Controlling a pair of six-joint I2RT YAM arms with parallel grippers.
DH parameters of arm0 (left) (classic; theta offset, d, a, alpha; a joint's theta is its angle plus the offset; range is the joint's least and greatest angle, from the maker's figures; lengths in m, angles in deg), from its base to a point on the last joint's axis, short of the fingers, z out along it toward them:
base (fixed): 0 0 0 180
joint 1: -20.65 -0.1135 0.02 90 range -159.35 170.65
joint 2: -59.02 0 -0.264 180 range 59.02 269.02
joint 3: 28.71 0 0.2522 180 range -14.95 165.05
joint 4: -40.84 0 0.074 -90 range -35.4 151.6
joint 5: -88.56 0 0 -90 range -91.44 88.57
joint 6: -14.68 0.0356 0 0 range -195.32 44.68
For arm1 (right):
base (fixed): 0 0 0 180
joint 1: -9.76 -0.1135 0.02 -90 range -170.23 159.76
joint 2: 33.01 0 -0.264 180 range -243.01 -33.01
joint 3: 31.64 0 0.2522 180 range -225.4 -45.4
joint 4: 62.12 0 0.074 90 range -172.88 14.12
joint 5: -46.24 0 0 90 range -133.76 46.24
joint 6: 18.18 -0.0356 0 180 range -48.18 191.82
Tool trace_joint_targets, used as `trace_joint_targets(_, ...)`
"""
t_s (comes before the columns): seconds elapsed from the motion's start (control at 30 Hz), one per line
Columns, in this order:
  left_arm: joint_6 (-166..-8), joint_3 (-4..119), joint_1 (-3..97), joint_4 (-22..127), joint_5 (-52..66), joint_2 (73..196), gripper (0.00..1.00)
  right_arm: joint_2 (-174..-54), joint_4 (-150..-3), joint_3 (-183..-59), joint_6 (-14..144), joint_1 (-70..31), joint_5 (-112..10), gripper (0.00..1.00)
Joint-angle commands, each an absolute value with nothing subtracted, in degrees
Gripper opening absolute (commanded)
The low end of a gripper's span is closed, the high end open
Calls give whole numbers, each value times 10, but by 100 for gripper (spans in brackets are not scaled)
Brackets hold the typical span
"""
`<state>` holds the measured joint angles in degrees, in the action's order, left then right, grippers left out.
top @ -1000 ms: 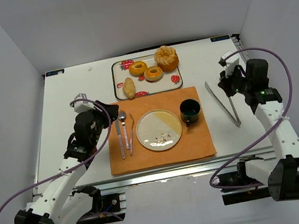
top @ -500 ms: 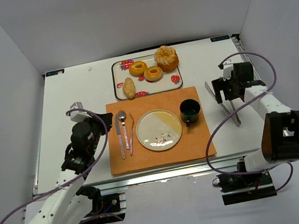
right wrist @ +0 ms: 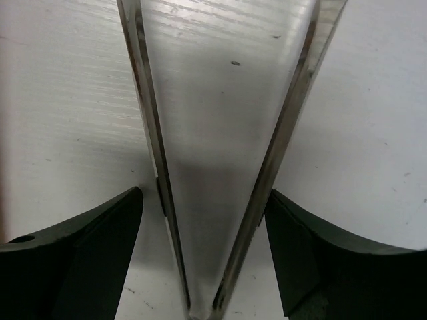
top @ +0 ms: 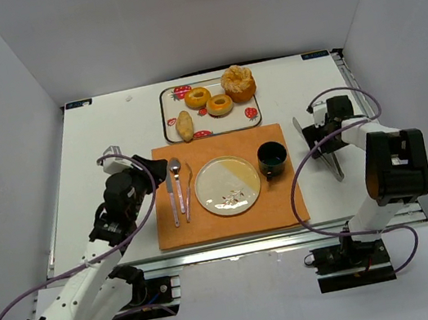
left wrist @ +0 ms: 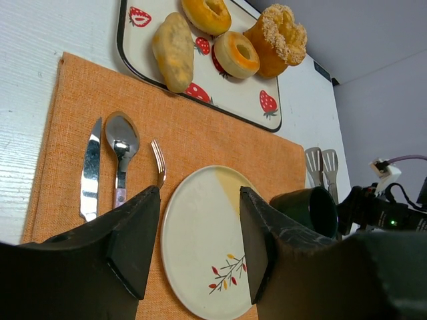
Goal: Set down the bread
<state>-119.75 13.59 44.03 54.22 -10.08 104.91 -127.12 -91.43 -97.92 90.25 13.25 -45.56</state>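
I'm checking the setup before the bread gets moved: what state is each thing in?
Bread: on the tray, untouched.
Plate: bare.
Cup: upright; contents cannot be told.
Tongs: flat on the table, arms spread.
Left claw: open, empty.
Right claw: open, straddling the tongs.

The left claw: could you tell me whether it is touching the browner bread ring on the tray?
Apart. The left wrist view shows the left claw open, framing the plate, while the bread lies well beyond on the strawberry tray, placemat between.
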Motion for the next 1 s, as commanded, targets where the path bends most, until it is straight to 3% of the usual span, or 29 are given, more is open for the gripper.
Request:
trace_joint_targets(0.0,-1201,136,439,543,-113,1026,61,-1281,-934,-986,950,145,-497,77)
trace_joint_targets(0.13,-1201,135,439,558,-114,1022,61,-1293,-954,-989,966,163,-517,76)
trace_joint_targets(0.23,-1201,133,439,559,-112,1020,61,-1309,-969,-986,995,177,-541,69)
trace_joint_targets(0.43,-1201,132,439,558,-109,1019,61,-1342,-958,-982,1024,183,-535,27)
trace_joint_targets(0.47,-1200,133,439,560,-110,1018,61,-1337,-956,-985,1023,184,-545,16)
trace_joint_targets(0.57,-1199,136,439,572,-115,1008,61,-1287,-958,-1008,1022,190,-592,5)
trace_joint_targets(0.77,-1208,124,439,568,-120,988,61,-1213,-1049,-1154,984,160,-735,16)
trace_joint_targets(0.97,-1209,133,439,564,-117,1000,61,-1222,-1042,-1261,902,8,-739,31)
